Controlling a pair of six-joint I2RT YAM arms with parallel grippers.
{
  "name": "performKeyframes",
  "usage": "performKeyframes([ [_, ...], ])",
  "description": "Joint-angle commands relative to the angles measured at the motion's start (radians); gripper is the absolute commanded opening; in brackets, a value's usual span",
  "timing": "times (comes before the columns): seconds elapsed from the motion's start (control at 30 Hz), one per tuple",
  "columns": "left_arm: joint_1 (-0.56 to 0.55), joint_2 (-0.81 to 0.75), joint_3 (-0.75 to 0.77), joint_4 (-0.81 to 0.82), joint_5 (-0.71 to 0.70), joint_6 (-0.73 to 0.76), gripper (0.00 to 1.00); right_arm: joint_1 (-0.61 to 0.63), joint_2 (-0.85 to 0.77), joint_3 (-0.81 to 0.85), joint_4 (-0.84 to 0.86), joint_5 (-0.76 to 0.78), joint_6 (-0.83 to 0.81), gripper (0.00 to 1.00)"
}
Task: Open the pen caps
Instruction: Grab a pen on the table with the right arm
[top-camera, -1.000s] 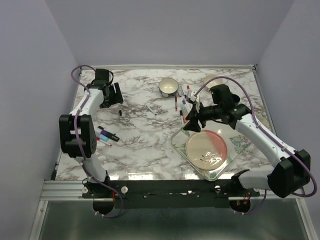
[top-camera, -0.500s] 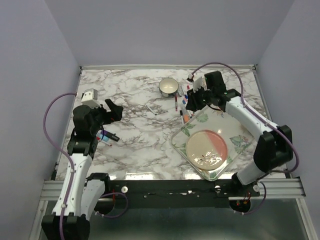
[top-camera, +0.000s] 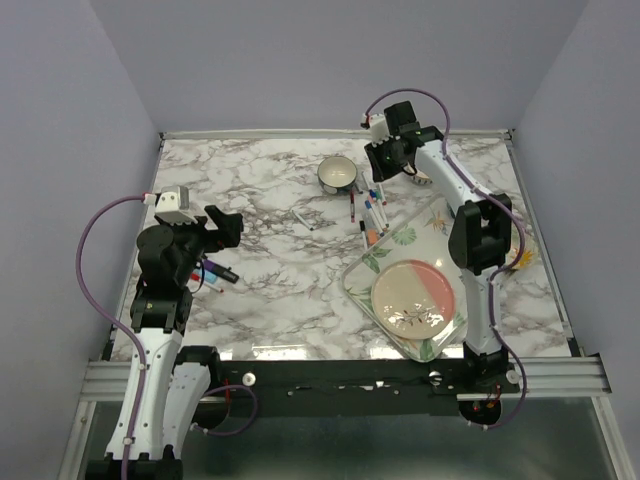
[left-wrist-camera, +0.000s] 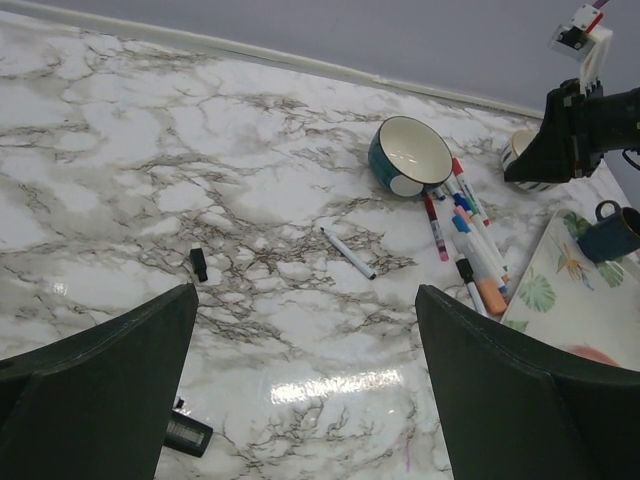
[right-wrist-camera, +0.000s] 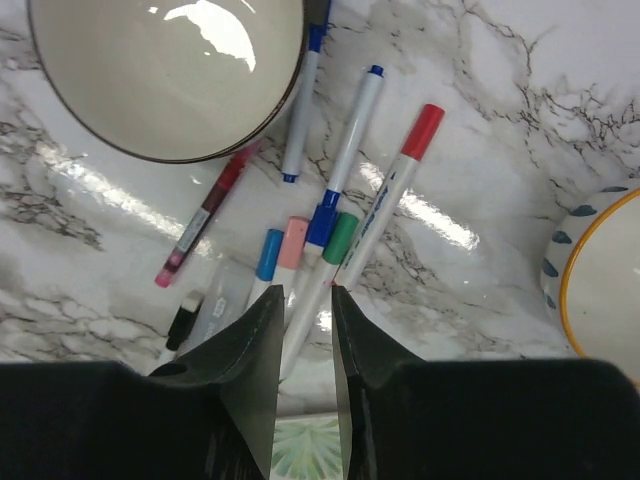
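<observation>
Marble-patterned white tabletop (top-camera: 270, 280) is filling the scene under lilac walls. At the left of the top view, the left gripper (left-wrist-camera: 305, 297) is hovering with its fingers spread wide, gripping nothing. Just below it, a small bunch of pens with blue and dark caps (top-camera: 212, 271) is lying together. Moving right, a loose small black cap (left-wrist-camera: 199, 263) is lying alone on the marble, then a thin white pen (left-wrist-camera: 347, 252). Toward the upper right, beside the round white-lined bowl (right-wrist-camera: 165, 70), the right gripper (right-wrist-camera: 307, 292) is hanging over a fan of white-barrelled markers, fingers only narrowly apart, holding nothing. Blue cap (right-wrist-camera: 269, 254), green cap (right-wrist-camera: 345, 237) and red cap (right-wrist-camera: 423, 130) are sitting on their barrels.
</observation>
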Motion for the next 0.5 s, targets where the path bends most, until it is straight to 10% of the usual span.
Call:
performKeyframes([
  [0.0, -0.006, -0.015, -0.006, 0.003, -0.014, 0.023, 0.99, -0.011, 0.122, 0.162, -0.117, 0.083, -0.078, 0.34],
  [0.47, -0.006, 0.007, -0.005, 0.002, -0.012, 0.027, 0.99, -0.056, 0.308, 0.308, -0.146, 0.008, -0.116, 0.35],
])
